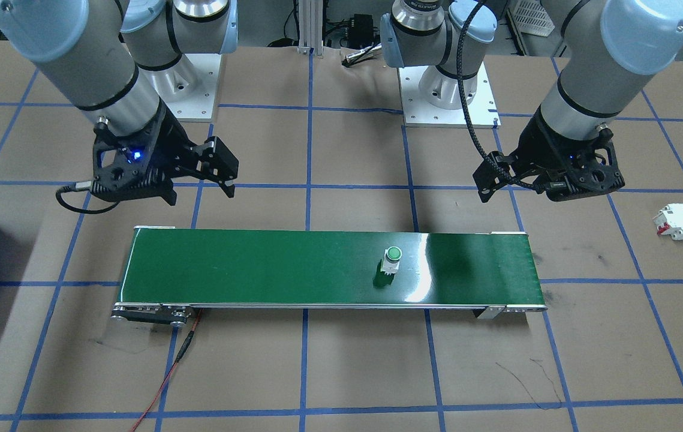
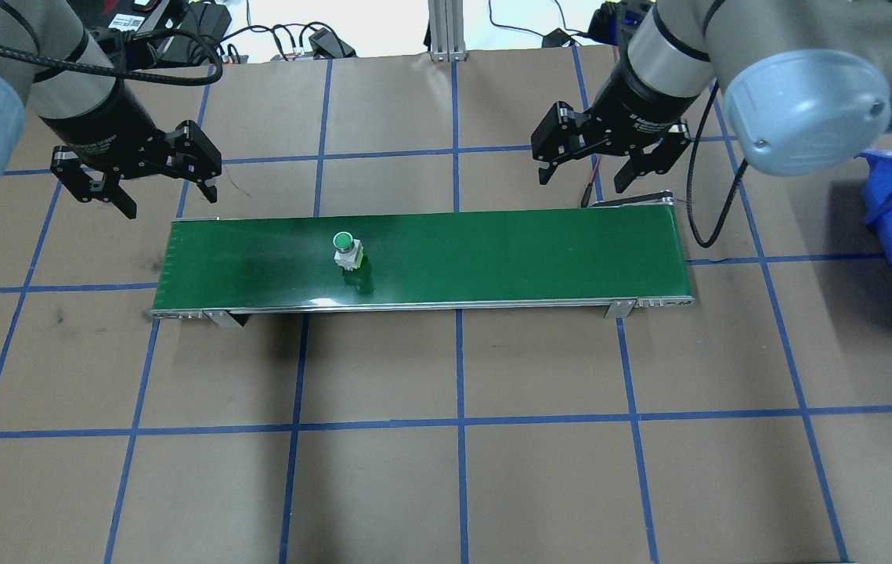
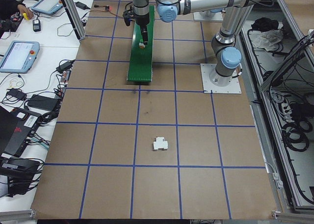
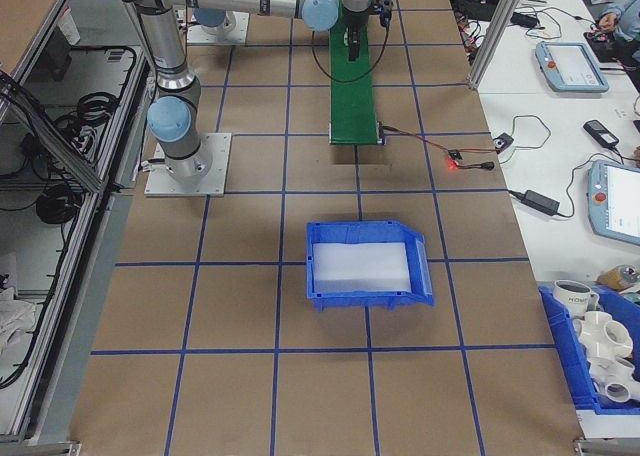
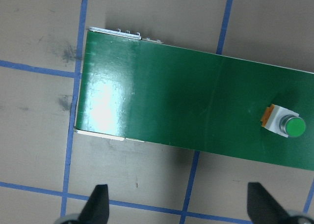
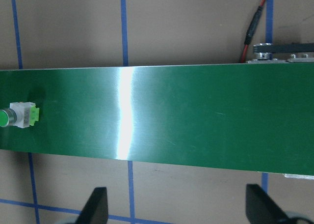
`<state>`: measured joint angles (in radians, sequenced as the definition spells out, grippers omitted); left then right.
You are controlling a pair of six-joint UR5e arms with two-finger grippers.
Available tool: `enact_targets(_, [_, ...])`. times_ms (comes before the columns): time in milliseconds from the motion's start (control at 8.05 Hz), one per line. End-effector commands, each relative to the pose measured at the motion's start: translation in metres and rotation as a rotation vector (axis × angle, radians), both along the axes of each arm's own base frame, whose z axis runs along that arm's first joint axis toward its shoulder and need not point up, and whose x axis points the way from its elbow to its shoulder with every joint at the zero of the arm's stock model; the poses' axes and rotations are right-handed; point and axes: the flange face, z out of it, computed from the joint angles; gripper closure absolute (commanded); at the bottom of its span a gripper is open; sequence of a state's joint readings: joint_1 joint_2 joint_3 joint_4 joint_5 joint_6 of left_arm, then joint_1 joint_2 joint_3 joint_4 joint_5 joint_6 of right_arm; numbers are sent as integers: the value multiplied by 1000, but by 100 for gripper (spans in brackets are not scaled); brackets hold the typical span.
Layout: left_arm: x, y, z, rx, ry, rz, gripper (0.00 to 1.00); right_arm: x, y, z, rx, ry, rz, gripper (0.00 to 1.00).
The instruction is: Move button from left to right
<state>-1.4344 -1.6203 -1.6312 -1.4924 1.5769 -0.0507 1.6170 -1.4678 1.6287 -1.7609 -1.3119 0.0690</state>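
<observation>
The button (image 2: 344,249) stands on the belt (image 2: 492,258); my left fingers (image 2: 166,178) and right fingers (image 2: 585,166) hang apart, empty.

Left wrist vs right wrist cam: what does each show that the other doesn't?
Left wrist only: the conveyor belt's plain end with its metal edge, and the button near the right edge of view, an orange-brown end piece visible. Right wrist only: the belt's end with a red cable and metal bracket, and the button at the left edge, light-green end piece showing. Both: green belt, brown table with blue tape lines, open fingertips holding nothing.
</observation>
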Motion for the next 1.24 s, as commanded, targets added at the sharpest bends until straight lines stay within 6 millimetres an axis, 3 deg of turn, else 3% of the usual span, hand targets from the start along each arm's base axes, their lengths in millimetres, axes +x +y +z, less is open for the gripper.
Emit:
enact_targets(0, [0,2,2,-3,-7,0,0,43,-25,-47,25,-46,-91,0])
enact_targets(248, [0,2,3,-5,-7,0,0,80,-32,-78,39,-54,-167,0])
enact_targets(497, [0,4,4,-8,-7,0,0,85,-36,-109,85,-44,-167,0])
enact_targets(869, [0,5,4,-9,-7,0,0,92,-41,-136,143,-95,-198,0])
enact_targets(1118, [0,5,3,-6,-7,0,0,93,-41,-139,154,-103,-202,0])
